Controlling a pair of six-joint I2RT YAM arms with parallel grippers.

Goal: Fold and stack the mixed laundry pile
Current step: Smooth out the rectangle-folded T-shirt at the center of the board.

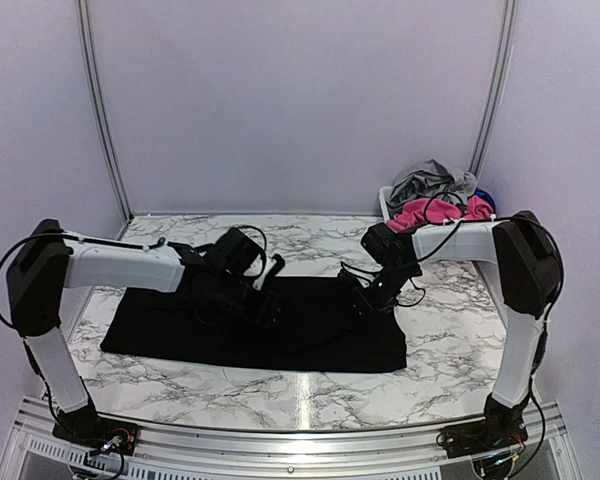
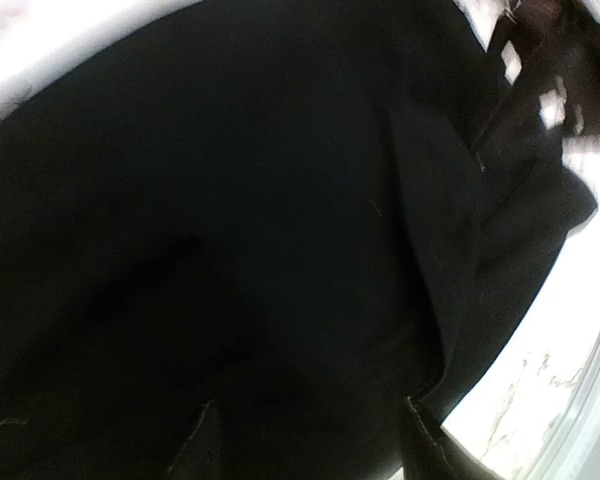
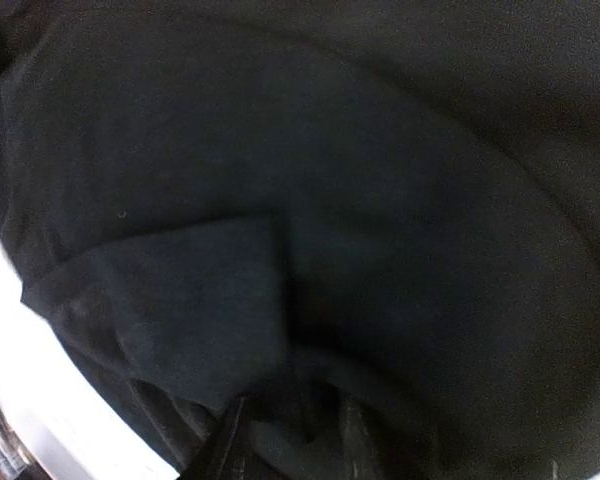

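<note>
Top view. The black cloth (image 1: 280, 335) lies spread flat on the table (image 1: 450, 330), centre-left, with its long edges roughly parallel to the near edge. Both arms are low over its far edge. The left gripper (image 1: 265, 292) and the right gripper (image 1: 365, 295) are dark against dark fabric, but both pairs of jaws are apart. The rest of the pile (image 1: 435, 195), grey trousers, a pink piece (image 1: 430, 213) and a blue piece, sits heaped in the basket (image 1: 385, 200) at the far right corner, well apart from the cloth.

Left wrist view. Cloth fills the frame, with a raised ridge running down the right side and bare table beyond. The jaws are apart.

Right wrist view. Cloth again fills the frame, with one turned-over corner lying doubled at lower left. The fingers (image 3: 225, 450) show dimly at the bottom edge with fabric bunched at them. Held or merely touching: cannot tell.

Risks, as judged:
- If one side lets go before the other, the fold lands skewed.
- The ridge and the doubled corner may be trapped inside the fold, giving a lumpy base for stacking.
- Fabric snagged on a finger may drag the cloth when the arm lifts.
- The two grippers are near each other, so closing in further risks contact.
</note>
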